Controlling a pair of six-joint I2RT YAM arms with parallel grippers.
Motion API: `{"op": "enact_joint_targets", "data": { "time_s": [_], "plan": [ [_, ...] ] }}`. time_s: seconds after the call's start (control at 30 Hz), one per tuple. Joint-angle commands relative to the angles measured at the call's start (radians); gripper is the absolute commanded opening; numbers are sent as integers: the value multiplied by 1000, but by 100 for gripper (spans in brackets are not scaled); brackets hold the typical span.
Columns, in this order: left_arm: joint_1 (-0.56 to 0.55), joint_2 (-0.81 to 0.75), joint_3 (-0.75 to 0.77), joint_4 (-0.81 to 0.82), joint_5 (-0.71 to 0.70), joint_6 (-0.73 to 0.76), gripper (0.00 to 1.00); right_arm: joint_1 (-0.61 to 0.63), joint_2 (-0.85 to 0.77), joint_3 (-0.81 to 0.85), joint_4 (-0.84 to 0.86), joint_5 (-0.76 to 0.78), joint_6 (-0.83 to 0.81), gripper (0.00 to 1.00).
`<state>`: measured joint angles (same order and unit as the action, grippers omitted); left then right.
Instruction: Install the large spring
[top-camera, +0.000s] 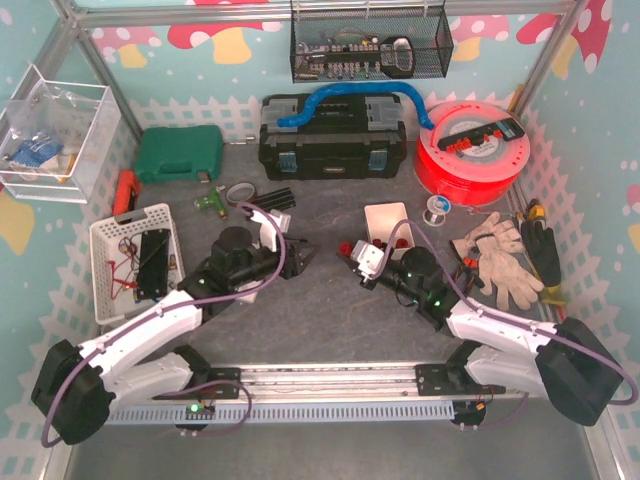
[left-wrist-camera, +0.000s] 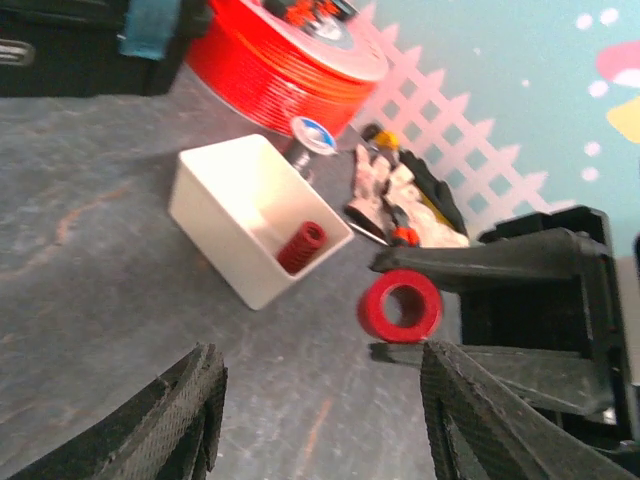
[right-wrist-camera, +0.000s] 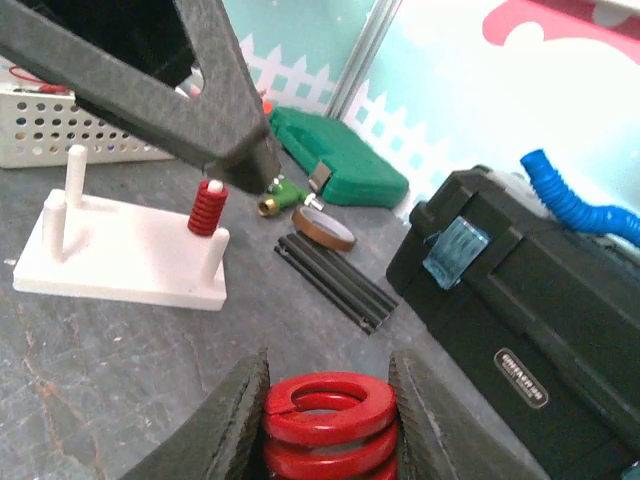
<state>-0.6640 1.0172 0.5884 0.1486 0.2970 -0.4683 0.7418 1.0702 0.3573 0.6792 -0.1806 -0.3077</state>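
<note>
Top external: grey table (top-camera: 330, 320) (teal walls (top-camera: 600, 130)).

The counter (top-camera: 320, 310) has a dark grey surface that looks like stone, with some thin brownish veins and scratches. Three walls close it in: the back wall (top-camera: 190, 75), the left wall (top-camera: 20, 250) and the right wall (top-camera: 600, 150). They are all pale turquoise and carry a printed white picket fence (top-camera: 60, 290) along the bottom. On the back wall, higher up, there are pink and yellow mushroom shapes (top-camera: 215, 38). Silver metal posts (top-camera: 95, 60) stand slanted in the corners and meet a top bar (top-camera: 180, 12). A black wire basket (top-camera: 440, 45) hangs from this bar. A clear plastic box (top-camera: 90, 140) is fixed at the left side. The light is even and soft, and the shadows are faint.
</note>
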Motion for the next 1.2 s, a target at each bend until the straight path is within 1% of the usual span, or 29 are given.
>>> {"op": "enact_joint_targets", "data": {
  "time_s": [0.0, 0.13, 0.3, 0.43, 0.53, 0.73, 0.93, 1.03, 1.17],
  "plan": [
    [-49, 42, 85, -85, 86, 37, 56, 19, -13, -12, 147, -23, -48, 1],
    [-90, 96, 129, -97, 87, 40, 56, 39, -12, -32, 163, -8, -64, 1],
    [-113, 166, 176, -102, 85, 49, 55, 64, -4, -38, 173, 9, -78, 0],
    [-125, 223, 212, -111, 95, 59, 52, 75, 0, -40, 177, 29, -91, 0],
    [-131, 259, 238, -127, 106, 66, 48, 78, 8, -39, 181, 38, -93, 0],
    [-144, 296, 262, -144, 118, 75, 46, 86, 20, -34, 182, 56, -96, 0],
    [-148, 313, 276, -152, 122, 72, 34, 93, 32, -32, 185, 67, -93, 0],
    [-148, 312, 281, -160, 127, 72, 26, 94, 40, -33, 184, 83, -89, 0],
    [-148, 308, 286, -184, 133, 70, 12, 95, 38, -38, 179, 94, -77, 0]
  ]
}}
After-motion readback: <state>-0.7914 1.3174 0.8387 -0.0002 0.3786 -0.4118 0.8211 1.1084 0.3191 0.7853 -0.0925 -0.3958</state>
